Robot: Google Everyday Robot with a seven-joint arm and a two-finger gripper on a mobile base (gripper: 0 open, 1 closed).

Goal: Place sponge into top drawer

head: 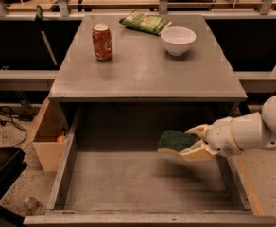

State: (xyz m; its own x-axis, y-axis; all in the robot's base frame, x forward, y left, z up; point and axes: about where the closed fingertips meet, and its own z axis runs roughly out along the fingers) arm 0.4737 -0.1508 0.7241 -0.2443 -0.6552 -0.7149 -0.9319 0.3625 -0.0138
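Observation:
The sponge [175, 140], dark green on top with a pale yellow base, is held in my gripper [194, 142], which is shut on its right end. It hangs above the right part of the open top drawer [128, 183], a wide shallow grey box pulled out from under the grey cabinet top [147, 70]. My white arm comes in from the right edge of the view. The sponge is not touching the drawer bottom.
On the cabinet top stand a red soda can [102, 42], a white bowl [178, 40] and a green snack packet [145, 22]. A wooden box [47, 141] sits on the floor left of the drawer. A dark object is at the lower left.

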